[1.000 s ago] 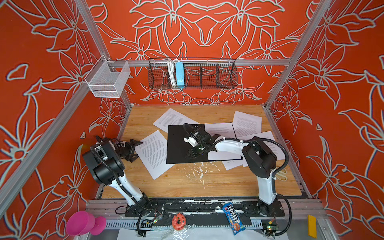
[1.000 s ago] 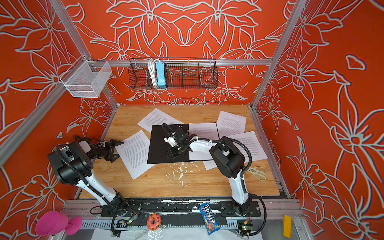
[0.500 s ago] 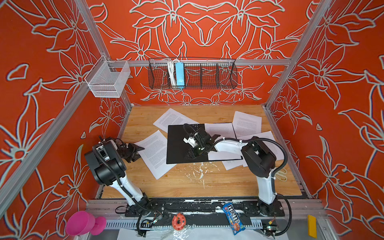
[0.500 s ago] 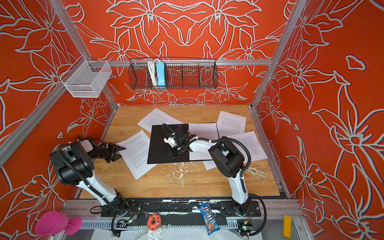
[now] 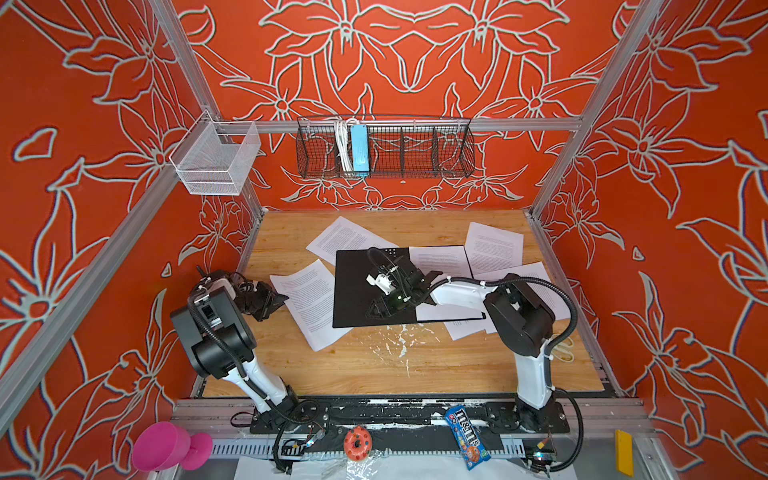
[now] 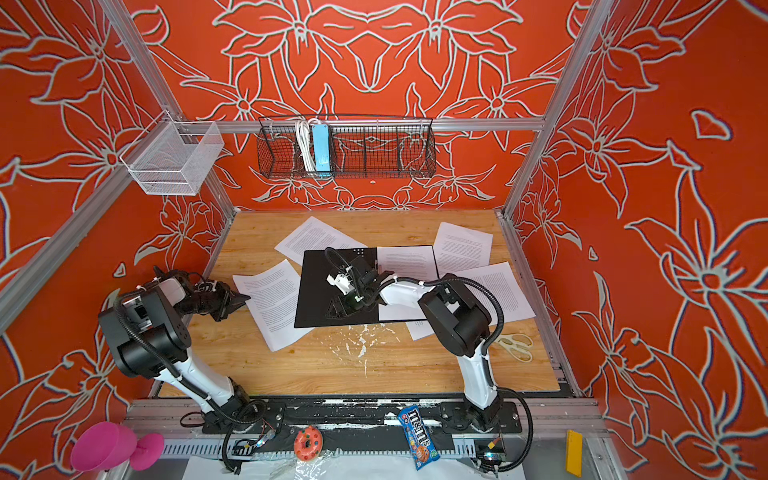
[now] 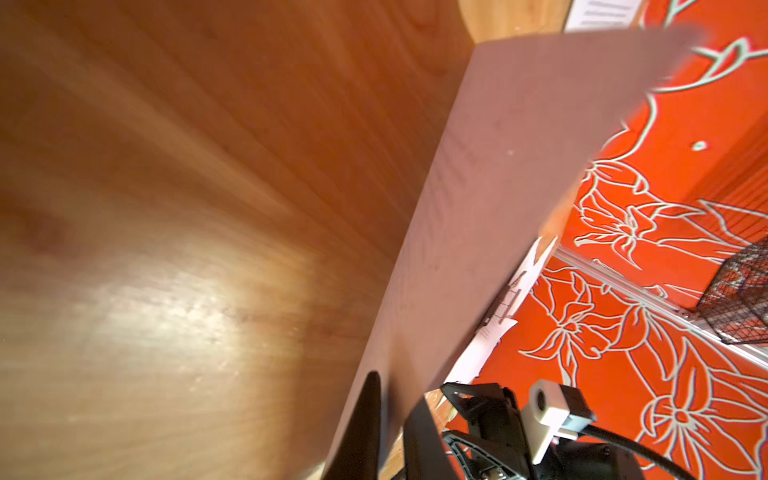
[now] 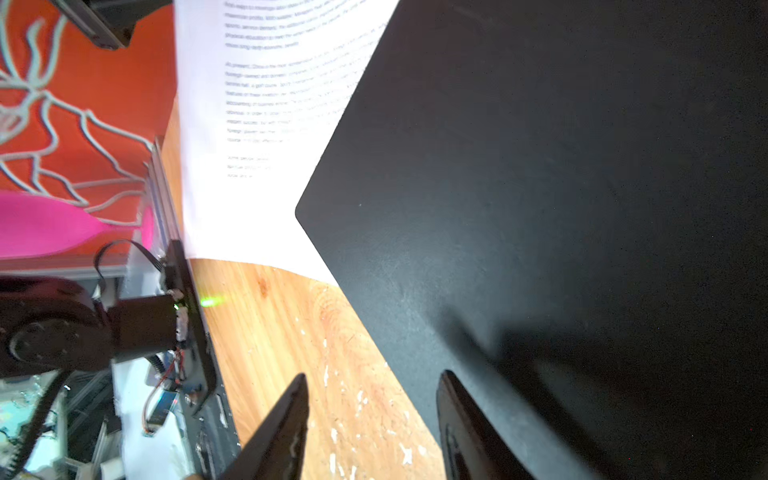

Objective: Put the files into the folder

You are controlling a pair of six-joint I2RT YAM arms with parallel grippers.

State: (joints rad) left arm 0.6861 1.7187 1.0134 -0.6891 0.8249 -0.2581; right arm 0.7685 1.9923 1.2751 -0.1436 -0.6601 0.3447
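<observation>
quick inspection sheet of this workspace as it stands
surface: wooden table, white flecks near front
job's things: folder open, black inside up; one sheet on its right half, others loose around
clutter: scissors at right edge
grippers: left gripper shut on left sheet's edge; right gripper open at folder's front edge
cables: hoses along both arms; white cord in wire basket
surroundings: orange floral walls; power strip in same basket
</observation>
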